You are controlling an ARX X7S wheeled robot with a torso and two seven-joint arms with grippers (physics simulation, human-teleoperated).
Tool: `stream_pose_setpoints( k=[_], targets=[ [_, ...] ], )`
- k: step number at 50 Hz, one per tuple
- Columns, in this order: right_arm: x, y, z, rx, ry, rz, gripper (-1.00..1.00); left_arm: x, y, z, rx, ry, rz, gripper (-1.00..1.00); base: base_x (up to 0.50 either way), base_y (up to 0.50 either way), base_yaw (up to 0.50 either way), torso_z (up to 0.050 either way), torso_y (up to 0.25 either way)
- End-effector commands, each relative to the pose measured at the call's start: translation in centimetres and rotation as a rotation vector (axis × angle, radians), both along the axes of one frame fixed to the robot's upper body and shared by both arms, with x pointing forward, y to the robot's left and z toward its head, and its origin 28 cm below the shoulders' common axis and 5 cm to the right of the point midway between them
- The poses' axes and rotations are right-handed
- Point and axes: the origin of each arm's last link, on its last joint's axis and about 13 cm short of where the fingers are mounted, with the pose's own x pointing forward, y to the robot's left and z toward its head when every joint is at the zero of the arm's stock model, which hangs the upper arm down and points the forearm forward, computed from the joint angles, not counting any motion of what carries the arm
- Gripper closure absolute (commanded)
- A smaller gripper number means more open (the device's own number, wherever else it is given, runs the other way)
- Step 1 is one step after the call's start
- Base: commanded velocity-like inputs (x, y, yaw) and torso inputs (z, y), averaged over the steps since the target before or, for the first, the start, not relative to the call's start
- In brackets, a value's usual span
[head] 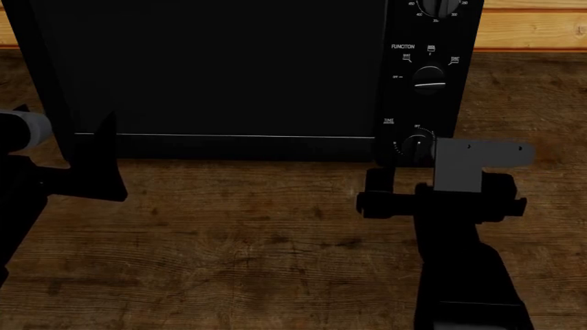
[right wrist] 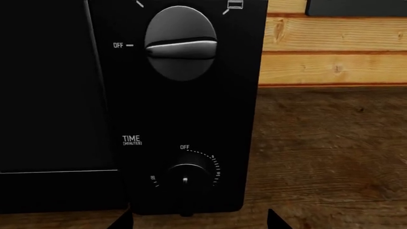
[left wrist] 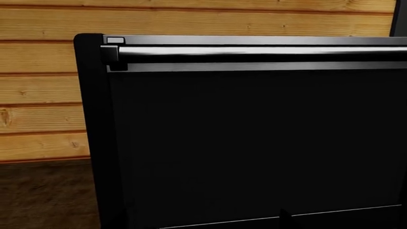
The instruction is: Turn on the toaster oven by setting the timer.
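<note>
The black toaster oven [head: 220, 69] stands on a wooden counter, with its dark glass door to the left and the knob panel to the right. The timer [head: 416, 144], the lowest knob marked "TIME", also shows in the right wrist view [right wrist: 188, 177] with its pointer near the bottom. The FUNCTION knob [right wrist: 181, 43] is above it. My right gripper [right wrist: 198, 222] is open, just in front of and below the timer, not touching it; it also shows in the head view [head: 408, 175]. My left gripper [head: 96, 161] is open and empty before the door's lower left; one fingertip [left wrist: 287, 220] shows.
A wooden plank wall [left wrist: 38, 86] runs behind the oven. The door's metal handle [left wrist: 254, 51] spans its top. The wooden counter [head: 257, 234] extends in front of and to the right of the oven. A dark object [right wrist: 356, 7] sits at the wall to the right.
</note>
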Motion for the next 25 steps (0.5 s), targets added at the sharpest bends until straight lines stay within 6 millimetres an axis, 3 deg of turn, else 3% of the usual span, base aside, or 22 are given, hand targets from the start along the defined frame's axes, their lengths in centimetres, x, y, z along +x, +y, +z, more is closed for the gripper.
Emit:
stream_pose_setpoints(
  k=[1,25],
  targets=[
    [1.61,0.03,-0.29,-0.015,0.016,0.003,-1.00,-0.05,0.17,-0.10,0.006,0.003,0.008,-1.00,0.00,0.00,0.00,0.000,0.000],
    [2.51,0.70,0.05,-0.042,0.018,0.027,-1.00,-0.07,0.23,-0.37,0.012,0.009,0.009,-1.00,0.00,0.00,0.00,0.000,0.000]
  ],
)
